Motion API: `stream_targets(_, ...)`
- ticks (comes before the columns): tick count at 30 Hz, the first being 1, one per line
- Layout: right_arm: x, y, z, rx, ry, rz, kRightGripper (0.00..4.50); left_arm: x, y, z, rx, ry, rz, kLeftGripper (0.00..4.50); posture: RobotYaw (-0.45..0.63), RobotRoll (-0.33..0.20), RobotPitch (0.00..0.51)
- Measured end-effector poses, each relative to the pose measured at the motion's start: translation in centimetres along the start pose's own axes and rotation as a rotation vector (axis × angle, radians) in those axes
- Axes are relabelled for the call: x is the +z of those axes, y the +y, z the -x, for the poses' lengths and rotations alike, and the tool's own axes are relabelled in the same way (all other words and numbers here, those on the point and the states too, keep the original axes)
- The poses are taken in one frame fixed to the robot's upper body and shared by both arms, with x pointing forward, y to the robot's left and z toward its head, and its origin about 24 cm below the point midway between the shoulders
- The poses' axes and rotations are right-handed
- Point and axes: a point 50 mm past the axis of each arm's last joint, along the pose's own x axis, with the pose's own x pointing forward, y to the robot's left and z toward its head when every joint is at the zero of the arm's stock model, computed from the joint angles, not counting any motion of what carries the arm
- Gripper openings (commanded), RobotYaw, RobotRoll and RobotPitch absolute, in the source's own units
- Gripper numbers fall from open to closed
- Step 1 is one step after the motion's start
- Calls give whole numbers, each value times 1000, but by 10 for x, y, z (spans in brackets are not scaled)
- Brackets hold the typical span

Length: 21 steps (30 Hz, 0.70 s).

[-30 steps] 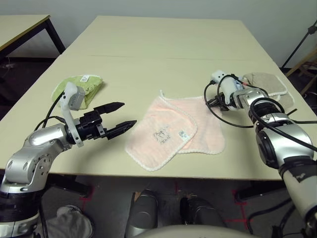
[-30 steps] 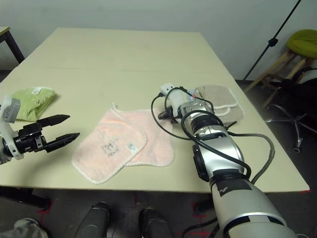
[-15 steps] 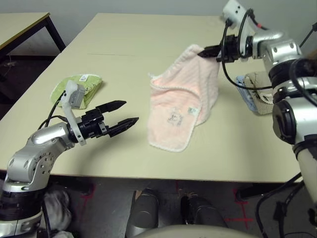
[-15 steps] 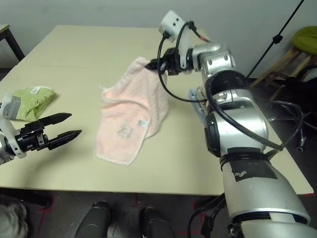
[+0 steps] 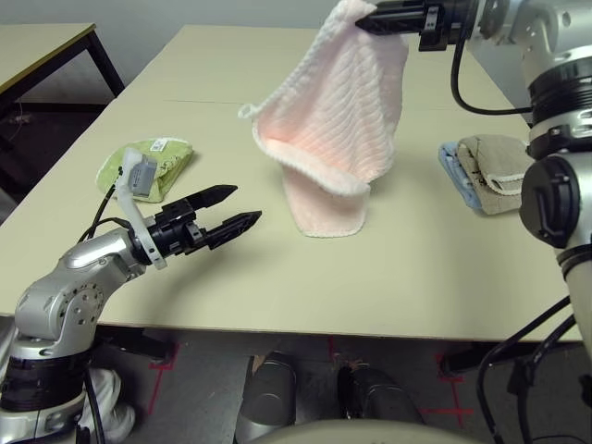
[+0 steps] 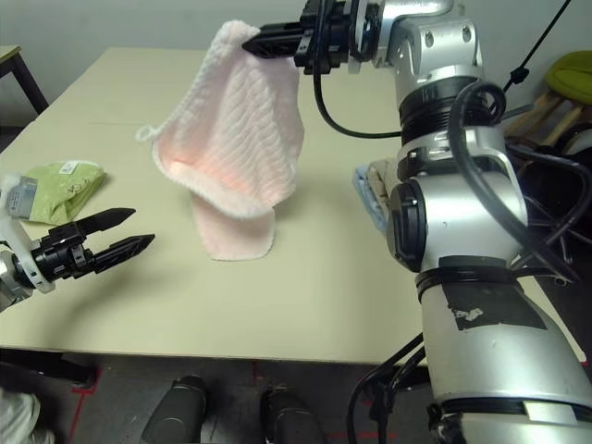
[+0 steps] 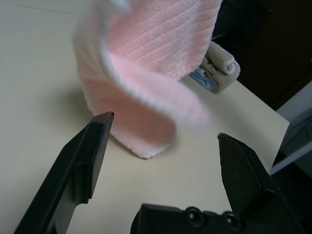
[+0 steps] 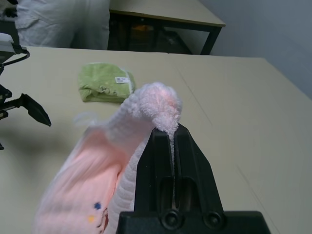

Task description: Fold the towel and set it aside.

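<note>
The pale pink towel hangs by one corner from my right gripper, which is shut on that corner high above the table's middle. The cloth drapes down in a loose curl, and its lower edge touches the tabletop. In the right wrist view the fingers pinch the bunched corner of the towel. My left gripper is open, low over the table, to the left of the towel and pointing at it, with nothing between its fingers. The left wrist view shows the towel just beyond the open left gripper.
A light green folded towel lies at the left, behind my left gripper. Beige and blue folded towels are stacked near the right edge. Another table stands at far left. A person in white stands by my left arm.
My right gripper has lifted the towel off the table by its corner, up and to the left, so it now hangs. The left gripper has stayed open, almost in place.
</note>
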Motion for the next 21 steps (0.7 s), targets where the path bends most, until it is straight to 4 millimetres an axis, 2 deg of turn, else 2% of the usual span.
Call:
stream_targets(3, 2, -1, 4, -3, 3, 6, 29, -2, -1, 0, -6, 9, 43, 4500, 276, 0, 119)
stream_targets(7, -9, 1, 4, 25, 19, -18, 29, -4, -4, 2, 1, 22, 87, 4500, 275, 0, 121)
stream_targets(11, -9, 1, 4, 25, 19, -17, 29, -13, -11, 3, 1, 63, 146, 4500, 274, 0, 124)
stream_targets(16, -7, 2, 5, 24, 15, -8, 29, -25, -25, -10, -7, 115, 168, 4500, 266, 0, 139)
stream_targets(21, -3, 2, 6, 13, -3, -5, 29, -47, -30, -41, 80, 115, 227, 4500, 270, 0, 148)
